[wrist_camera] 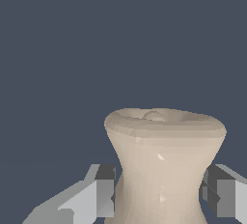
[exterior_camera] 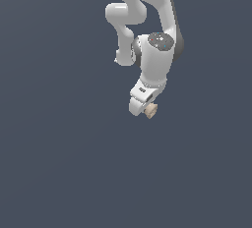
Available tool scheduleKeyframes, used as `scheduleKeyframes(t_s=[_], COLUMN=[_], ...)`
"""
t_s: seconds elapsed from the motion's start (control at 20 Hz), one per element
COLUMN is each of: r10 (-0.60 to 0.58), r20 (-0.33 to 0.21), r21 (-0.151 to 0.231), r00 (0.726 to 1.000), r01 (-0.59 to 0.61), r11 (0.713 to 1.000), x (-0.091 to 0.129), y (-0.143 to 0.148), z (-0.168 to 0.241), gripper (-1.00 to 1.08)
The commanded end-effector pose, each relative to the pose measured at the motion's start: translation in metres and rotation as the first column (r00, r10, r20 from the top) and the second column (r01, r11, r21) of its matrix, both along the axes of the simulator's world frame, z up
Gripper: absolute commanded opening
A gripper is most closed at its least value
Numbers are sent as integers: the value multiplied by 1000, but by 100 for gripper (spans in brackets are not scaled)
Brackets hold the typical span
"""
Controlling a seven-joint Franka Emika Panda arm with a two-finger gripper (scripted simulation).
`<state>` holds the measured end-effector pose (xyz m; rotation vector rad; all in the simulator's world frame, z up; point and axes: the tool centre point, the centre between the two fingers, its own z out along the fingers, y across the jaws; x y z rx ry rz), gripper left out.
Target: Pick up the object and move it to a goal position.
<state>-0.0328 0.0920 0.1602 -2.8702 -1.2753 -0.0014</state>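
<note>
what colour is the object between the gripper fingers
Plain pale tan-beige, no pattern. The object shows best in the wrist view, sitting between the gripper fingers.

one robot arm (exterior_camera: 152,40), two fingers (wrist_camera: 99,196), one beige object (wrist_camera: 164,170)

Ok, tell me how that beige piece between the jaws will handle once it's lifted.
The beige piece looks rigid, so probably no sagging. Its narrowed waist sits between the fingers, which should resist sliding out. Its smooth, rounded sides could let it twist in the grip or roll if dropped.
</note>
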Motion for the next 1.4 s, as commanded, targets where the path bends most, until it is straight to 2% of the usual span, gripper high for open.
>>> scheduleKeyframes(t_s=[0.0, 0.65, 1.35], r10=[0, -1, -1], r20=[0, -1, -1], r21=[1, 0, -1], r00=[1000, 1000, 1000], r01=[0, 1, 1], r11=[1000, 1000, 1000], x=[11, 61, 98], y=[12, 64, 99], z=[22, 110, 170], gripper=[-100, -100, -100])
